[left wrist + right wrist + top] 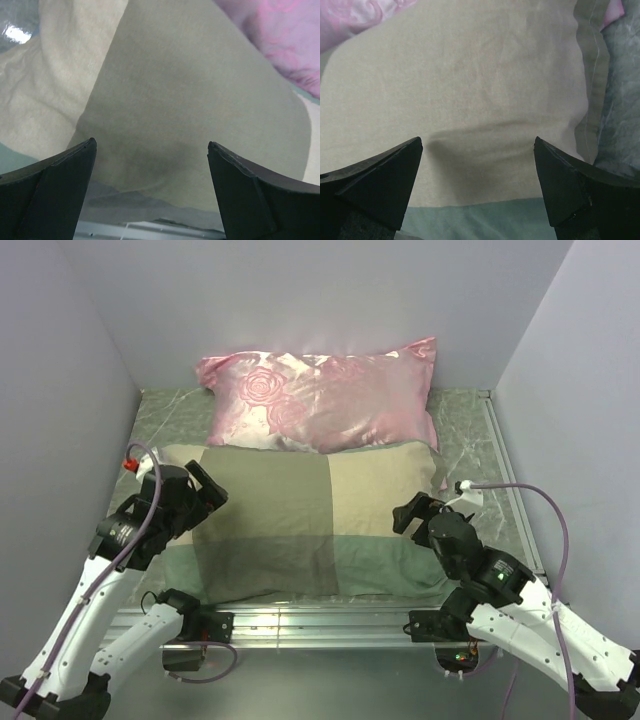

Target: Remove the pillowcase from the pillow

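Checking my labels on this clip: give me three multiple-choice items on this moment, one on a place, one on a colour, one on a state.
1. Where does the pink pillow lie relative to the checked pillowcase?
A) at its far edge
B) by the arm bases
C) under it

2. What colour is the cloth between the right fingers?
A) pink
B) mostly beige
C) bright red

3. The left fingers are:
A) shut on the pillowcase
B) spread apart, holding nothing
C) out of view

Answers:
1 A, the top view shows it beyond the case.
2 B, the right wrist view shows beige cloth there.
3 B, bare cloth fills the wide gap.
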